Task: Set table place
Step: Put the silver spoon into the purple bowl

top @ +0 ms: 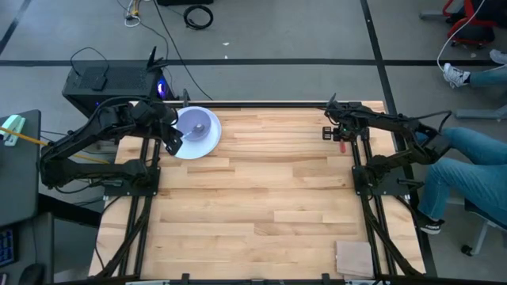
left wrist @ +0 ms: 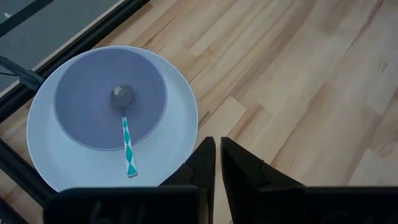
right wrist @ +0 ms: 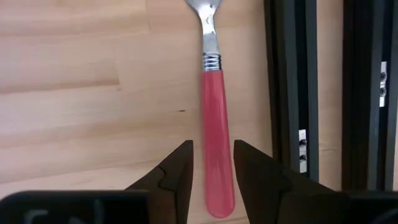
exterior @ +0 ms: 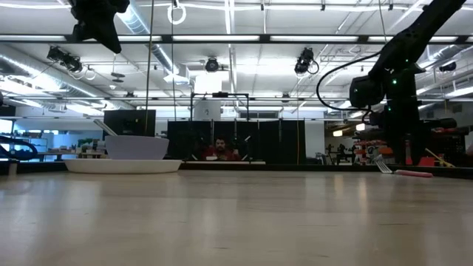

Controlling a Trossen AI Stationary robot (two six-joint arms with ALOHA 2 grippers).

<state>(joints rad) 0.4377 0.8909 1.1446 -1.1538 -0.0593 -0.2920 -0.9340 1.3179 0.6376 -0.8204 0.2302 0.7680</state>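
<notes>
- High view: the plate (top: 207,144) sits at the table's (top: 261,206) far edge, bowl (top: 195,123) on it; left gripper (top: 173,142) just beside its rim.
- Left wrist view: fingers nearly closed, empty; spoon (left wrist: 126,132) lies in the bowl.
- Right wrist view: right gripper (right wrist: 212,163), narrowly parted, straddles the fork (right wrist: 214,118), well apart from the plate.

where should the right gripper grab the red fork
Grip the fork on its red handle, coming straight down from above. It lies flat on the table, so only its narrow sides are free. The right gripper is open astride the handle.
</notes>
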